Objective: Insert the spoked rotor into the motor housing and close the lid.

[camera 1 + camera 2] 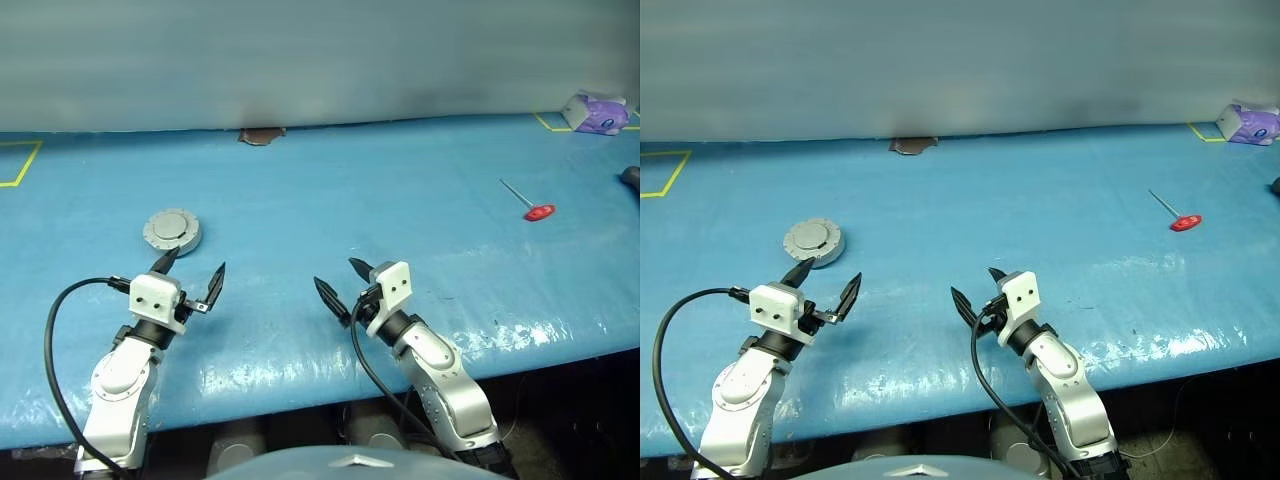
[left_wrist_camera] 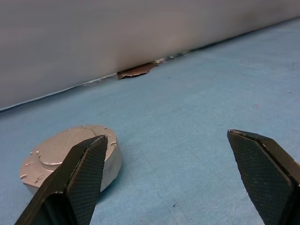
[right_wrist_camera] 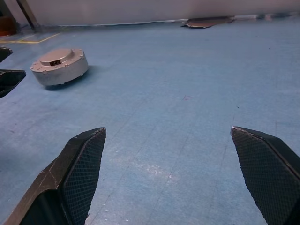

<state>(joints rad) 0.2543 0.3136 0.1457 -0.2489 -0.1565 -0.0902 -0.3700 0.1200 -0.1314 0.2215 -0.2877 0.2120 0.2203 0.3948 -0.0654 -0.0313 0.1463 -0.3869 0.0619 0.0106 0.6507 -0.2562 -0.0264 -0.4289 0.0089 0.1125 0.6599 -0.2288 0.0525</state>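
Both jaws spread wide, empty. Lid (image 1: 172, 230) already sits on the motor housing (image 3: 61, 72), on the blue table (image 1: 400, 210) just past the left gripper (image 1: 190, 270). Looks rigid, heavy, slick metal; grip across the rim. Right gripper (image 1: 343, 281) well apart.

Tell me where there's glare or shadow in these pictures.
Left eye view: bright glare streaks along the blue table's near edge. Left wrist view: the lid casts a soft shadow toward the camera. Right wrist view: a faint sheen on the table ahead of the right gripper.

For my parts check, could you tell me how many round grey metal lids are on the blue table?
1: the lid sits on the motor housing on the blue table, just beyond the open left gripper.
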